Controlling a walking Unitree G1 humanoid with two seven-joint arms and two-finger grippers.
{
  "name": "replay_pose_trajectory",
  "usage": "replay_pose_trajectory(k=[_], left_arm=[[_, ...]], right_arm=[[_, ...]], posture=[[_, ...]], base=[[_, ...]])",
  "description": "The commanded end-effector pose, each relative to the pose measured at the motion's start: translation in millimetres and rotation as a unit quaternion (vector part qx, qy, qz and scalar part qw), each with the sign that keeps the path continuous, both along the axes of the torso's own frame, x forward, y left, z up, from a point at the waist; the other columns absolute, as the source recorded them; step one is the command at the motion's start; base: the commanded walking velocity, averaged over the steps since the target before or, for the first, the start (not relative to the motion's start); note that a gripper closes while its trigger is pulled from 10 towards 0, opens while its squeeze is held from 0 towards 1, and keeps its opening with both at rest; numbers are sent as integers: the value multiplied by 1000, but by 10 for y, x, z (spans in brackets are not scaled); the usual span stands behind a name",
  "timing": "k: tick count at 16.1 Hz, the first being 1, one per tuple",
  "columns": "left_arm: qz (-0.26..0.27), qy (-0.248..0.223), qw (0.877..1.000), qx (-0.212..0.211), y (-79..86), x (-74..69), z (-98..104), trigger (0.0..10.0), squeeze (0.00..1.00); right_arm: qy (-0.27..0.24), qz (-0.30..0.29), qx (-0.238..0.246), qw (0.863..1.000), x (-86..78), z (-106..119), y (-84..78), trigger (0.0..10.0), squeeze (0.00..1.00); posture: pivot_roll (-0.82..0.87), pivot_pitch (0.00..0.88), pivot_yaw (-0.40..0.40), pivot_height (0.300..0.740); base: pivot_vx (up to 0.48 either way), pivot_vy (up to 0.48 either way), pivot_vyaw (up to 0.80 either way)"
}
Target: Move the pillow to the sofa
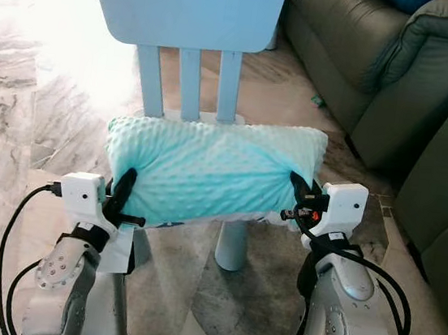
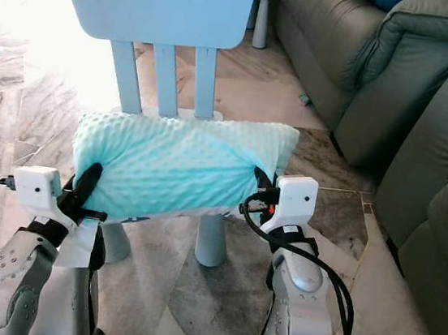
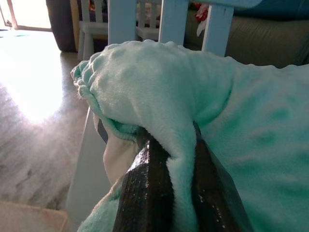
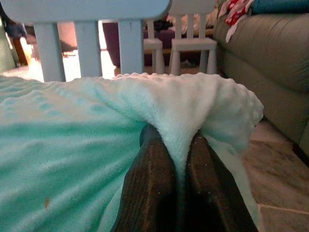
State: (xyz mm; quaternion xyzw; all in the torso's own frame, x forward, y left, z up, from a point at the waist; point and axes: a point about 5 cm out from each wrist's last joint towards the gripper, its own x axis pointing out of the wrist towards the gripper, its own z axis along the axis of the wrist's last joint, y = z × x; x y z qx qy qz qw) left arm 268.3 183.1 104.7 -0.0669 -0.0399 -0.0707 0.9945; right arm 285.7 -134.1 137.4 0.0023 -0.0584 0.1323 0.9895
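A mint-green dotted pillow is held up above the seat of a small light-blue chair right in front of me. My left gripper is shut on the pillow's left end, pinching a fold of fabric between its black fingers. At the right end my right gripper is likewise shut on a fold, its fingers pressed either side of the cloth. The olive-green sofa stands to the right, beyond the chair.
The chair's backrest rises behind the pillow and its leg stands on marble floor. Another sofa section lies close on my right. Small white chairs stand farther back. Bright sunlight washes the floor at left.
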Motion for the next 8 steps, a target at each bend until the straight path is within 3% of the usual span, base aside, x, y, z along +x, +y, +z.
replay_pose_trajectory(k=[1,3,4,5,8], left_arm=[[-3,-14,1000,5,-10,5,88,0,0],[-8,-10,1000,7,-24,-2,88,0,0],[-5,-4,1000,12,-20,-4,78,2784,0],[-3,0,1000,16,-18,-2,69,10000,0],[-2,7,1000,26,-21,3,53,10000,0]], right_arm=[[-21,6,-5,1000,-4,120,33,10000,0],[-23,3,-4,1000,-10,144,32,10000,0],[-21,1,-2,1000,-7,148,26,10000,0],[-21,1,-2,1000,-6,152,26,10000,0],[-22,2,-2,1000,-3,172,26,10000,0]], posture=[[-145,0,39,308],[-146,0,38,308],[-146,0,37,308],[-146,0,37,308],[-148,0,34,328]], base=[[0,0,0],[0,0,0],[0,0,0],[0,0,0],[0,0,0]])
